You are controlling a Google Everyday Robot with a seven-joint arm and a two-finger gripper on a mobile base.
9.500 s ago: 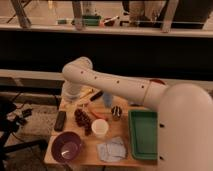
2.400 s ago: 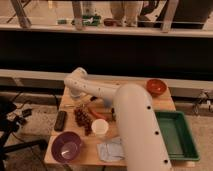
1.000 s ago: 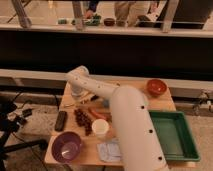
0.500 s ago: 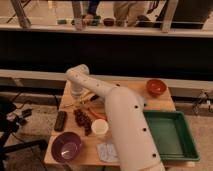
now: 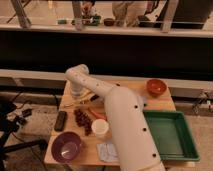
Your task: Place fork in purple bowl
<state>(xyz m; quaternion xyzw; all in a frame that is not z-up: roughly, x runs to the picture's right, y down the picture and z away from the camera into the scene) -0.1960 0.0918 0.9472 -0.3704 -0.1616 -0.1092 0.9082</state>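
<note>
**Fork not yet lifted, bowl waiting at the front corner**

Fork [image 5: 75,103] is what I read in the thin pale utensil lying flat near the back-left edge of the wooden table [image 5: 165,104], pointing roughly left to right. It is small and I can't make out its tines, so I take that reading from the task rather than from detail. Directly over it is the gripper [image 5: 80,98], hanging at the end of the white arm [image 5: 122,120], which sweeps back from the lower middle of my view and bends down at its far joint. I cannot tell whether the fingers are apart, together or clamped on the utensil; the wrist hides them from me.

The purple bowl [image 5: 66,147] sits at the front-left corner, empty, its paler inside showing, well apart from the fork. Between the two lie a dark flat object [image 5: 60,120], a cluster of dark red pieces [image 5: 83,120] and a white cup [image 5: 100,128]. A smaller orange-red bowl [image 5: 156,87] stands at the back right, and a green tray [image 5: 170,135] fills the right side.

My judgement: I am at the pick-up step, with nothing delivered. Next I need a firm grip on the thin handle, a clean lift, then a carry toward me and leftward, high enough to clear the cup and the clutter, before lowering over the purple bowl and letting go inside its rim. A shallow pinch on so slim a thing could slip.
</note>
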